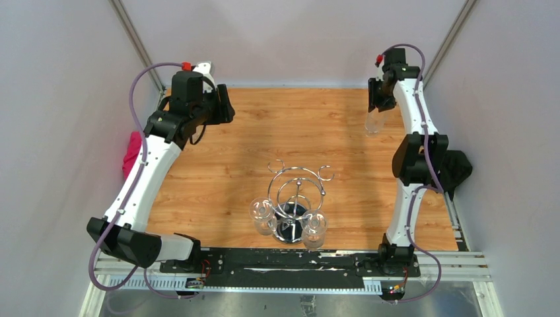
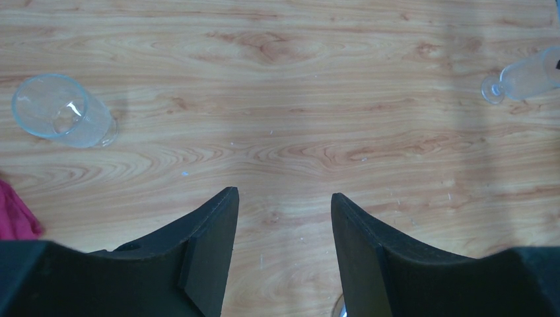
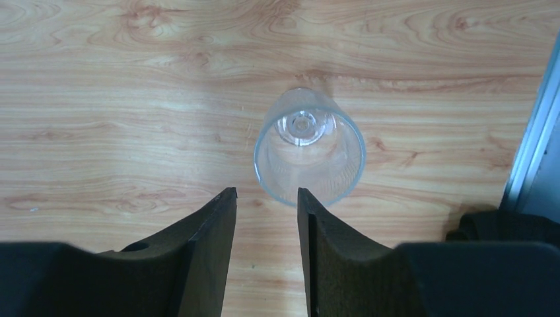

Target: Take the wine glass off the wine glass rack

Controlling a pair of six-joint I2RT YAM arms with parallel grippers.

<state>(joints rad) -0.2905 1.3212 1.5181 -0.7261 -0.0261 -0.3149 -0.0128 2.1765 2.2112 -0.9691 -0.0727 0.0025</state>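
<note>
A crumpled pink cloth [image 1: 132, 155] lies at the left edge of the counter [image 1: 218, 172], a pale wood-grain board with wavy knots. The white left arm [image 1: 142, 178] reaches to the far left corner. Its left tool [image 2: 284, 198] hangs above bare wood, its two matte black wedge fingers spread wide with nothing between them. In the left wrist view a clear far-left glass [image 2: 63, 111] stands on the counter off to the tool's left, well apart from the fingers, its round rim bright. In the middle, close to the near edge, stands the rack [image 1: 298, 191], made of thin shiny chrome wire curling into loops and small rings around a slim pole, on a round mirrored base [image 1: 290, 230]. Two wine glasses hang from it: the near-left glass [image 1: 263, 214] and the near-right glass [image 1: 314, 228], clear bowls either side of the base. At the far right, the right tool [image 3: 264, 193] hovers with its black fingers parted, gripping nothing. Just beyond its fingertips the far-right glass [image 3: 309, 148] stands upright on the wood, off the rack, with its circular rim and foot seen from above. A black cloth [image 1: 459, 168] sits at the right edge.
</note>
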